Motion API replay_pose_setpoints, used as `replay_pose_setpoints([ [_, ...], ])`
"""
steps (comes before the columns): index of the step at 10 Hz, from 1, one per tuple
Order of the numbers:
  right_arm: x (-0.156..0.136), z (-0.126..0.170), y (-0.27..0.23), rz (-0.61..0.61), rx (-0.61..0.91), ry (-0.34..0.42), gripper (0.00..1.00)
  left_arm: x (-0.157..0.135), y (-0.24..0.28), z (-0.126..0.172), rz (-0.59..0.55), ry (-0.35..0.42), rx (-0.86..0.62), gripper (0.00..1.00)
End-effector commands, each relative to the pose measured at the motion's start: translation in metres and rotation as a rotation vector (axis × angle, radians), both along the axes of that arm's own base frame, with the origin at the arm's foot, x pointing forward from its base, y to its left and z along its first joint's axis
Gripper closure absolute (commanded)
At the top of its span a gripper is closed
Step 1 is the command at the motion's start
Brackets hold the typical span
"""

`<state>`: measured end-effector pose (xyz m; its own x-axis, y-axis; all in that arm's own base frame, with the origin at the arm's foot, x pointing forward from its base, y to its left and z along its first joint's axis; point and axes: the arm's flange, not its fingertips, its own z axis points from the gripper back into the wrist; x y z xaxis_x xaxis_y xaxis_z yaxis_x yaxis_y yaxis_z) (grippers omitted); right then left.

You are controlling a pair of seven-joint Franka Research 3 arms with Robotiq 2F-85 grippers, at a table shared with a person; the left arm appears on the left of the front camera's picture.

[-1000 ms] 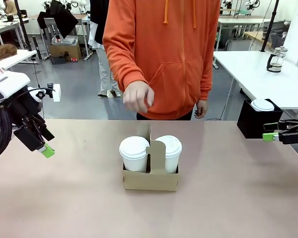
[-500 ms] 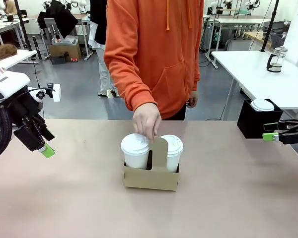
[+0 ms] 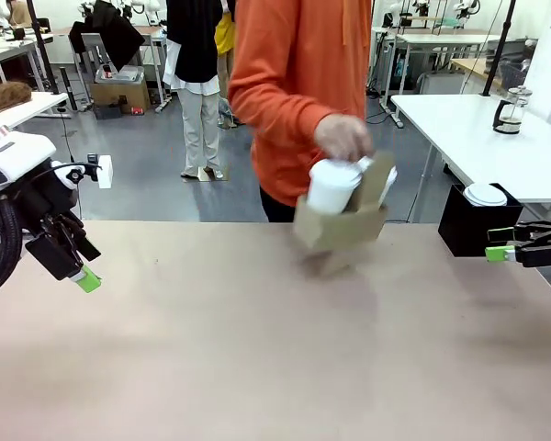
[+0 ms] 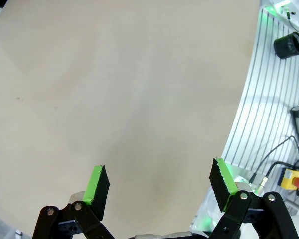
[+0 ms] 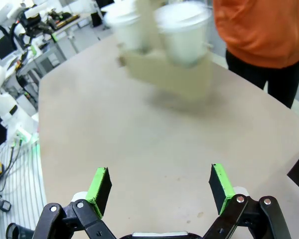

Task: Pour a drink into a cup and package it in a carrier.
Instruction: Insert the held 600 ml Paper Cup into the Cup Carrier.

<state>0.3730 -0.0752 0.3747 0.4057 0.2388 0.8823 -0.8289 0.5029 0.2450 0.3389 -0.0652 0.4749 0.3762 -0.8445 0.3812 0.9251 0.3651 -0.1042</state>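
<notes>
Person's hand (image 3: 342, 136) is holding carrier (image 3: 340, 223) with cups (image 3: 334, 186) above desk (image 3: 257, 367), between both spread, empty grippers: left gripper (image 3: 84, 276), right gripper (image 3: 500, 250).

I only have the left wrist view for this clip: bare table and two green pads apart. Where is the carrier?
Observer: The carrier is in the air above the table's far side, hanging from the person's hand by its handle.
Operator: Are cups in it?
Observer: Yes, two lidded white cups sit in its slots, seen from the right wrist.
Operator: What is the right gripper doing?
Observer: The right gripper is open and empty at the table's right edge, beside a black box holding another lidded cup.
</notes>
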Motion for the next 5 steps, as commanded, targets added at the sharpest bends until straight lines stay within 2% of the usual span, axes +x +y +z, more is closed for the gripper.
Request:
replay_pose_setpoints([
  [1,-0.0006,0.0014,0.0002,0.008,0.002,-0.01,0.0,-0.0009,0.001,0.0002,-0.005,0.002,-0.009,0.0],
  [5,-0.0006,0.0014,0.0002,0.008,0.002,-0.01,0.0,-0.0009,0.001,0.0002,-0.005,0.002,-0.009,0.0],
])
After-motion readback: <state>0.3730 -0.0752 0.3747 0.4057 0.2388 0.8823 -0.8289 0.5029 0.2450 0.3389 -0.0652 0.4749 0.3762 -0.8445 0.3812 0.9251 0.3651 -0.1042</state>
